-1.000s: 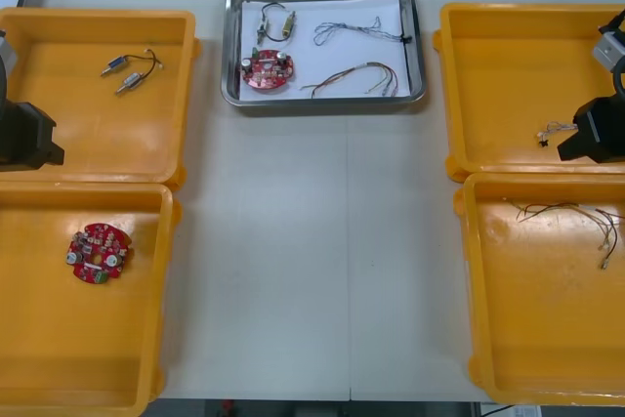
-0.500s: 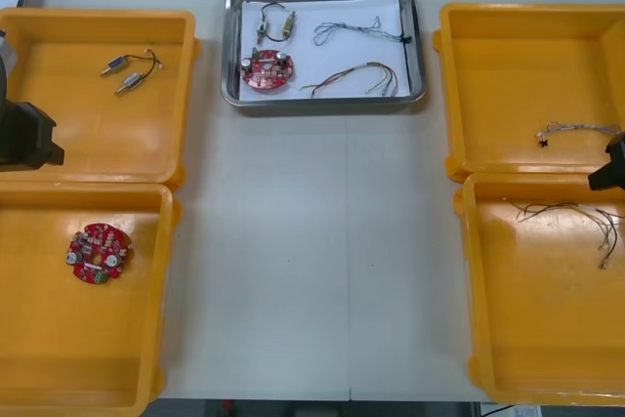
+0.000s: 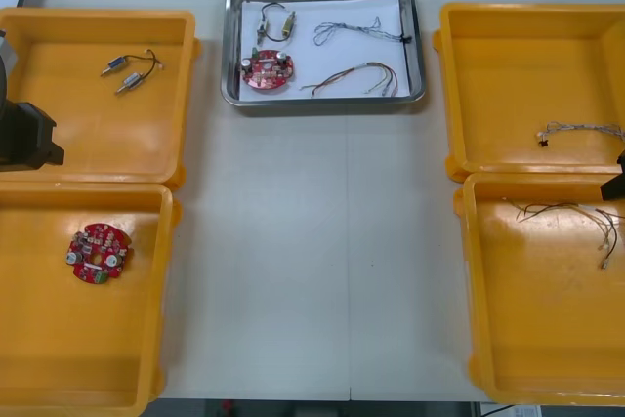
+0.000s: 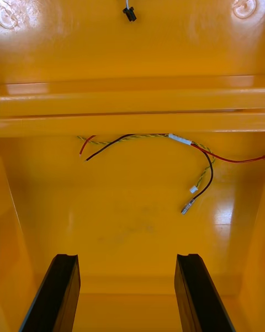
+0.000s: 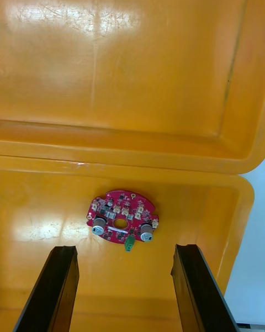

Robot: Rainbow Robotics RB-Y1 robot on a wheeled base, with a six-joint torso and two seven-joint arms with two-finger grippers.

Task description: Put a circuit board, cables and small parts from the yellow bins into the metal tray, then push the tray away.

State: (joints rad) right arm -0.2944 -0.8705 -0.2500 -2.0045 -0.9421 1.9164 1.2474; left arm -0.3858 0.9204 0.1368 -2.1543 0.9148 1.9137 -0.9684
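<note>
The metal tray (image 3: 232,56), white inside, stands at the table's far middle with a red circuit board (image 3: 268,69), a blue and white cable (image 3: 356,30), a red and yellow cable (image 3: 356,77) and small metal parts (image 3: 274,21) in it. My left gripper (image 5: 120,290) is open over the near left yellow bin (image 5: 49,221), a second red circuit board (image 5: 122,220) lying beyond its fingers. My right gripper (image 4: 126,296) is open above the near right yellow bin (image 4: 132,221), short of a black, red and yellow cable bundle (image 4: 165,149). The left arm (image 3: 24,134) sits at the left edge, the right arm (image 3: 617,183) at the right edge.
The far left bin (image 3: 59,56) holds small metal parts (image 3: 127,70) on wires. A blue and white cable (image 3: 576,131) lies in the far right bin (image 3: 488,75). Bare table (image 3: 312,261) stretches between the bins, in front of the tray.
My right arm has drawn back to the right, off the far right bin, until only a corner shows at the picture's edge. The left arm has stayed put.
</note>
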